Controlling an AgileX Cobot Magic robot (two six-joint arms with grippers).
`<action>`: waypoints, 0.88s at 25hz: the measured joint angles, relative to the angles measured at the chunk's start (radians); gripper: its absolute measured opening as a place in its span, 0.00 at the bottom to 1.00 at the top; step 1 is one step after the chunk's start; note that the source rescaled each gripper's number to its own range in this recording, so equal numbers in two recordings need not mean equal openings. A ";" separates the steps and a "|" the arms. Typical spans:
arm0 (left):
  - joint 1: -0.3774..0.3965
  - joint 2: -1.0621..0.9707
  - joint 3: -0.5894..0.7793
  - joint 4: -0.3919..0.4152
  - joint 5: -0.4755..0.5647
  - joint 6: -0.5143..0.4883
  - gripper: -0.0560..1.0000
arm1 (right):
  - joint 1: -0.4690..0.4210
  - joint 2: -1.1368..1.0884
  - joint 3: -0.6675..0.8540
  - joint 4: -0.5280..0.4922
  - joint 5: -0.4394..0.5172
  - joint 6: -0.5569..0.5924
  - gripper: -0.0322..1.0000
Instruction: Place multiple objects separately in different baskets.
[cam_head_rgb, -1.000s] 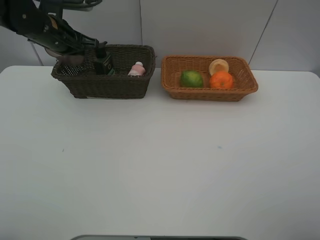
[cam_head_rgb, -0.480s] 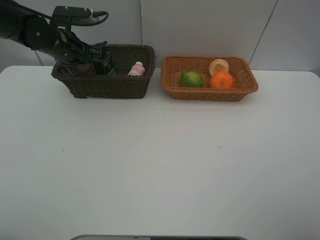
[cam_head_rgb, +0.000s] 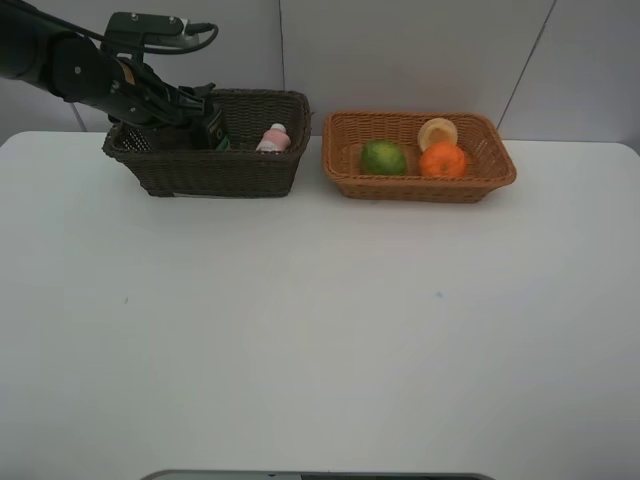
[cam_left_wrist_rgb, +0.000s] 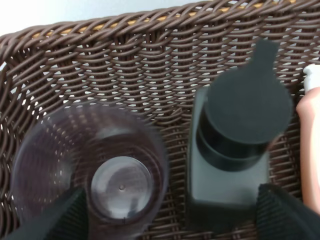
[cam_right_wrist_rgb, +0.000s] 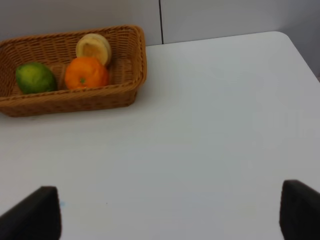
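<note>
Left arm (cam_head_rgb: 90, 70) lowered; white table (cam_head_rgb: 320, 330), grey wall (cam_head_rgb: 400, 50).

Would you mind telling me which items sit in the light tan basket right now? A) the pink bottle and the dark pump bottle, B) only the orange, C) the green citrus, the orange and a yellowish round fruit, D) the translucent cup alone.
C: the high view shows the green citrus, the orange and the yellowish round fruit together inside the light tan basket.
</note>
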 joint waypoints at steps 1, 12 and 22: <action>0.000 0.000 0.000 0.000 0.003 0.000 0.89 | 0.000 0.000 0.000 0.000 0.000 0.000 0.90; 0.000 -0.116 0.000 0.000 0.115 0.000 0.90 | 0.000 0.000 0.000 0.000 0.000 0.000 0.90; 0.000 -0.389 0.115 -0.003 0.316 0.000 0.90 | 0.000 0.000 0.000 0.000 0.000 0.000 0.90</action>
